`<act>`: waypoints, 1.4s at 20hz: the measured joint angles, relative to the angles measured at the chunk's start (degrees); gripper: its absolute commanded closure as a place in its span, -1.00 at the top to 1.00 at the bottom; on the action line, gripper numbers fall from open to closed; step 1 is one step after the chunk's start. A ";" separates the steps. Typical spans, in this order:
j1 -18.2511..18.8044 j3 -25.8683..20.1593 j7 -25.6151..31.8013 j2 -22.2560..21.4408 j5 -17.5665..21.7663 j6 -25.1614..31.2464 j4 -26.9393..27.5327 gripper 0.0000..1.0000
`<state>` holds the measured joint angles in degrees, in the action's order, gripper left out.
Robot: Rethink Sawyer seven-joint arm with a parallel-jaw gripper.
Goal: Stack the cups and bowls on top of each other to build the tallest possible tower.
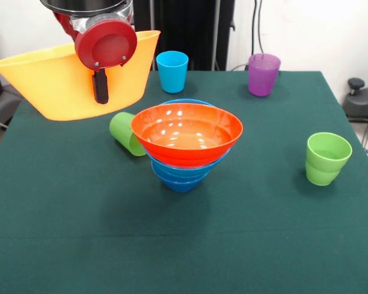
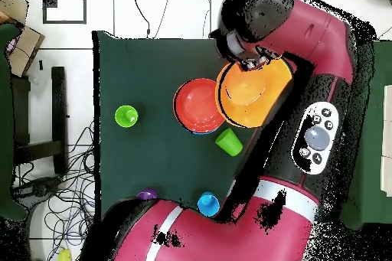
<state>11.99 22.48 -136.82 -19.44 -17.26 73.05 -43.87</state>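
Observation:
My gripper [image 1: 101,92] is shut on the rim of the big yellow-orange bowl [image 1: 49,86], which hangs tilted in the air at the upper left. One dark finger [image 1: 100,87] lies against the bowl's outer wall; the other is hidden inside. The tower [image 1: 187,131] stands mid-table, an orange-red bowl nested on blue bowls [image 1: 181,177]. In the overhead view the held bowl [image 2: 253,93] sits beside the tower [image 2: 195,105] and overlaps its edge. A green cup [image 1: 127,133] lies on its side against the tower's left.
A light blue cup [image 1: 172,70] and a purple cup [image 1: 263,74] stand upright at the far edge of the green table [image 1: 61,233]. Another green cup [image 1: 327,158] stands upright at the right. The arm [image 2: 306,128] covers much of the overhead view.

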 measured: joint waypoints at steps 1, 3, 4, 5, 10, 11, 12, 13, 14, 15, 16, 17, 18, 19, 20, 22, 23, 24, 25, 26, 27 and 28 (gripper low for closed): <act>0.00 -0.07 0.00 0.00 0.02 0.00 0.00 -1.00; 0.01 -0.26 0.00 0.00 0.11 0.00 0.00 -1.00; 0.01 -0.31 0.00 0.00 0.13 0.00 0.00 -1.00; 0.01 -0.48 0.00 0.00 0.14 0.00 0.00 -1.00; -0.01 -0.76 0.00 0.00 0.20 0.00 0.00 -1.00; -0.01 -0.83 0.00 0.01 0.26 0.00 0.04 -1.00; -0.01 -0.92 0.00 0.05 0.30 -0.01 0.16 -1.00; -0.02 -1.00 0.00 0.11 0.30 0.00 0.31 -1.00; -0.04 -1.06 0.00 0.13 0.30 0.00 0.37 -1.00; -0.05 -1.13 0.00 0.14 0.30 0.00 0.41 -1.00; -0.09 -1.21 0.00 0.15 0.32 0.00 0.41 -1.00; -0.14 -1.30 0.00 0.15 0.34 0.00 0.41 -1.00; -0.17 -1.36 0.00 0.15 0.33 -0.01 0.41 -1.00; -0.24 -1.45 0.00 0.15 0.34 0.00 0.41 -1.00; -0.28 -1.51 0.00 0.15 0.34 -0.01 0.41 -1.00; -0.48 -1.69 0.00 0.17 0.40 0.00 0.41 -1.00; -0.60 -1.74 0.00 0.20 0.42 0.00 0.41 -1.00; -0.71 -1.78 0.00 0.22 0.44 0.00 0.41 -1.00; -0.79 -1.81 0.00 0.25 0.44 0.00 0.41 -1.00; -1.06 -1.83 0.00 0.41 0.45 0.00 0.43 -1.00; -1.17 -1.84 0.00 0.51 0.41 0.00 0.46 -1.00; -1.24 -1.84 0.00 0.59 0.44 -0.01 0.49 -1.00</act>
<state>10.75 20.64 -136.82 -18.85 -16.82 73.04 -43.38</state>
